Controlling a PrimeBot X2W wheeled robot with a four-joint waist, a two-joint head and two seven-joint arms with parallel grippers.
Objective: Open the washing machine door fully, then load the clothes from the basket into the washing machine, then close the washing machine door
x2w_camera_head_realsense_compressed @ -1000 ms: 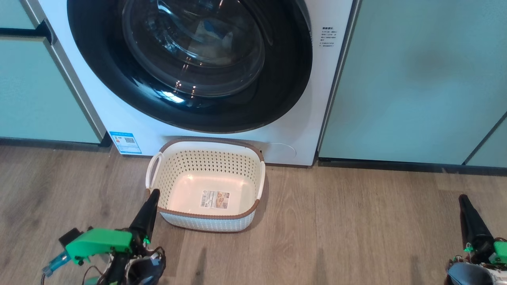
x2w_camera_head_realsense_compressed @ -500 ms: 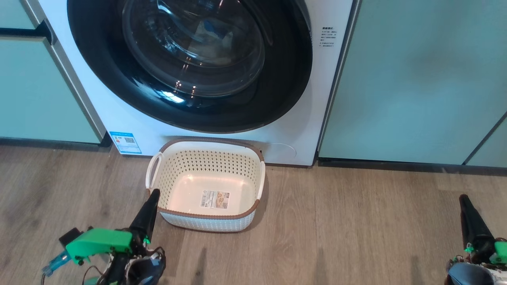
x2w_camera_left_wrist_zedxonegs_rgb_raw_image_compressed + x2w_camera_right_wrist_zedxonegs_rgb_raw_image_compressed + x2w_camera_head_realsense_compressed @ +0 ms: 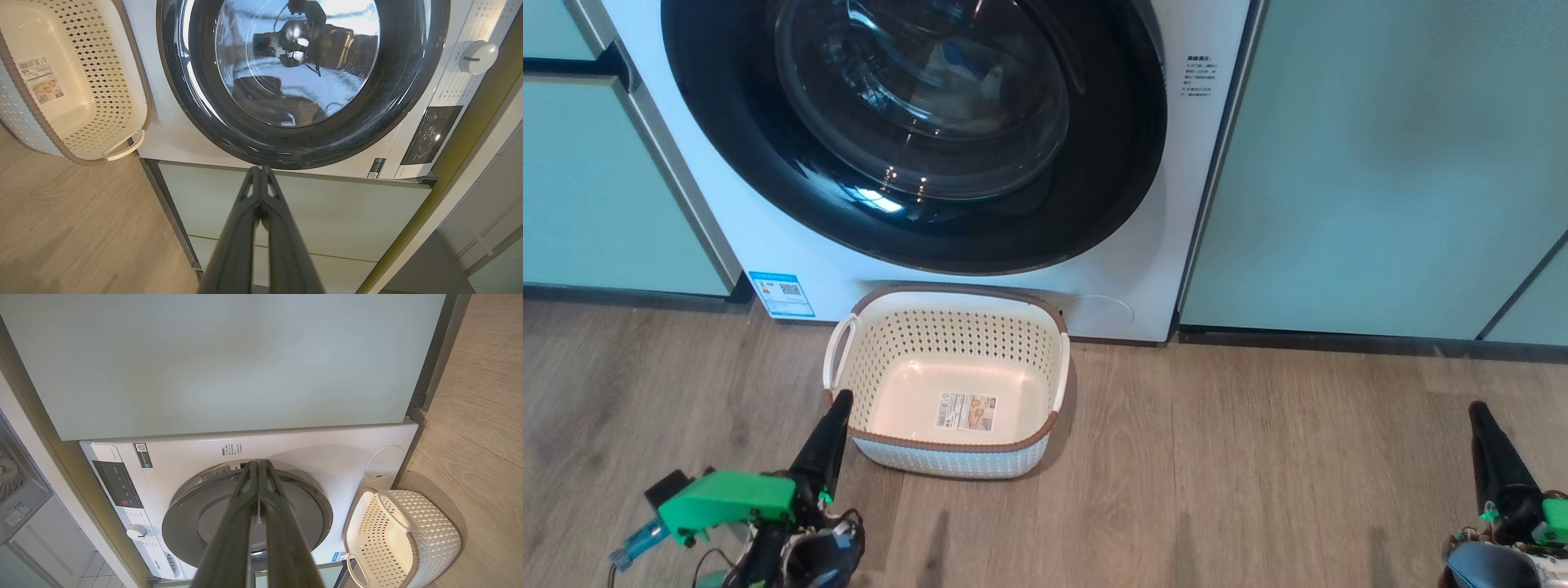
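Since the door (image 3: 1094, 204) sits flush on the washer (image 3: 1152, 269) and the basket (image 3: 956, 292) is bare down to its label, I'd call the task done or v. close. Nothing left that I can see, except maybe confirming the latch.

Head view: basket on the floor (image 3: 1258, 457) just in front of washer, below door. Behind the glass a blue scrap + pale fabric, prob the clothes (image 3: 956, 57), so load looks to be in the drum. L gripper (image 3: 838, 407) at lower left, tip just beside basket's near-left corner; contact or not, can't tell. R gripper (image 3: 1478, 415) at lower right, well apart from basket, over bare floor. Both point up-frame twd the machine. Only one dark finger each is visible from here, so no jaw read in this view.

L wrist view: fingers (image 3: 241, 228) pressed together tip to tip, nothing between, so closed + empty. Tips lie over the cabinet (image 3: 327, 212) front next to washer. Basket upper left, empty.

R wrist view: same, fingers (image 3: 239, 522) together, empty. Aimed at door's rim, well short of it. Door looks seated on front panel, no gap I can make out. Basket lower right, empty.

Arms read as a parked pose, not a reach.
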